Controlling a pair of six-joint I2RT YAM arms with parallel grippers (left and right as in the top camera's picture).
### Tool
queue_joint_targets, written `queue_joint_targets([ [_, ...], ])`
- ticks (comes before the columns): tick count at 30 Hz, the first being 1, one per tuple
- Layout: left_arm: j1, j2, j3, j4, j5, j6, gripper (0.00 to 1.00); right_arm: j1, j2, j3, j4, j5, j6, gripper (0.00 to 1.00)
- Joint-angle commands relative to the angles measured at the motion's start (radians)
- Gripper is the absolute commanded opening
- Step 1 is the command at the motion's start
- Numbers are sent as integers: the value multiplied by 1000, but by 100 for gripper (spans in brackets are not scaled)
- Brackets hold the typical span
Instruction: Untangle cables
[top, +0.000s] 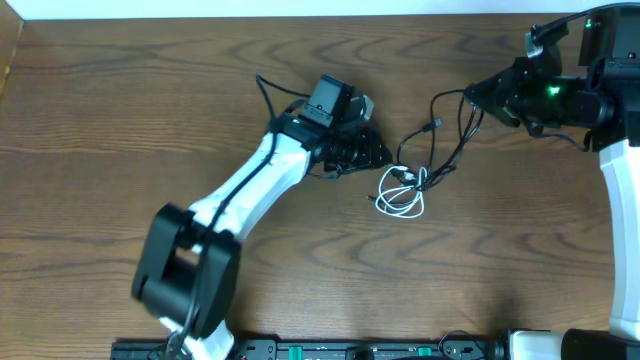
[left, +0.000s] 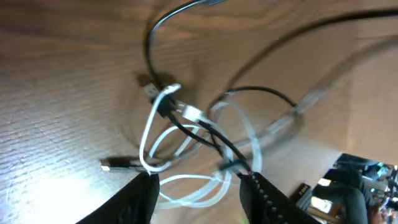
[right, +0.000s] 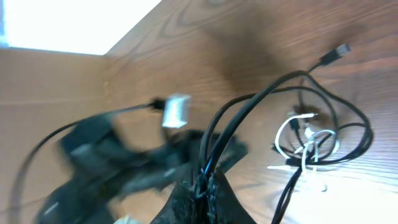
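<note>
The cables lie knotted together mid-table: a white cable coiled in loops, with black cables threaded through it. My left gripper sits just left of the knot. In the left wrist view it is open, its fingers straddling a loop of the white cable, and a black cable crosses the coil. My right gripper is up and to the right of the tangle. It is shut on black cables that run down to the white cable.
The left arm crosses the table diagonally from the front left. The right arm's white base stands along the right edge. A strip of equipment lines the front edge. The table's back edge runs near the top.
</note>
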Motion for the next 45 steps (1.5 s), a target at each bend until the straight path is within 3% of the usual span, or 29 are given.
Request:
queue_joint_targets([
  [1,6,-109,7,-60,18,140,53,7,-8,17,-2,98,16,1],
  [7,-13,-164,7,-77,107,364,62,7,-7,17,0,98,15,1],
  [13,-91,-161,7,-72,37,518,68,7,-7,17,-7,97,-5,1],
  [16,-137,-159,7,-48,-33,524,68,7,-7,17,-21,98,-27,1],
  [23,-193,-159,7,13,-38,534,70,7,-7,17,-45,98,-57,1],
  [30,-217,-140,7,167,-46,439,71,7,-7,17,-42,98,-57,1],
  [39,-233,-92,7,259,-37,362,71,7,-7,17,-45,98,-71,1],
  [45,-204,-94,7,219,-123,381,71,7,-7,17,-46,98,-75,1],
])
